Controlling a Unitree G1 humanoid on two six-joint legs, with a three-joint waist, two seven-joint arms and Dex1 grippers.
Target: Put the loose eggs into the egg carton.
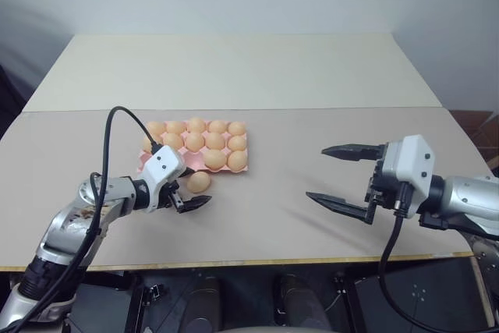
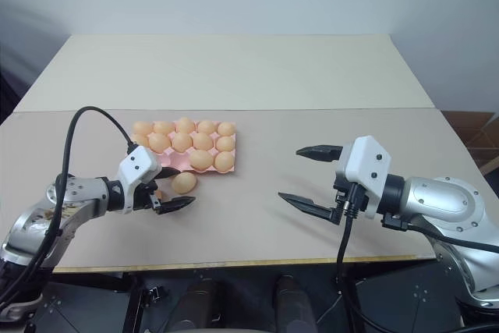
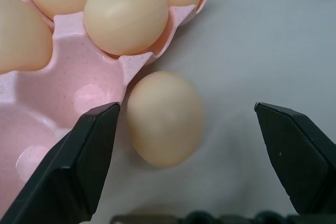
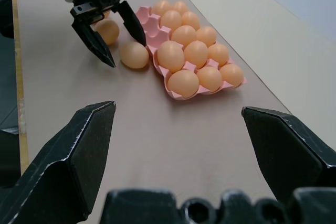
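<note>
The left gripper has its jaws spread wide and empty, low over the surface, pointing toward the near edge of the egg carton. In the left wrist view, one loose egg lies on the surface between the two black fingers, clear of both, just beside the carton's scalloped rim and possibly touching it. Its long axis runs roughly along the line the gripper points, tilted a little, with the narrower end toward the camera. In the right wrist view a second loose egg lies on the surface beside the left gripper, partly hidden by it, also close to the carton's near edge.

The right gripper hangs well apart from the eggs, above the right half of the surface, with its jaws fully spread and nothing between them. It points across toward the carton.

The pink carton sits on the left half of the surface, its long side running left to right. Most of its cups hold pale orange-tan eggs, standing more or less upright. The cups at the near left corner, next to the left gripper, are empty, and their speckled pink hollows show in the left wrist view.

No brand, label or writing can be read on the eggs, the carton or the grippers.
</note>
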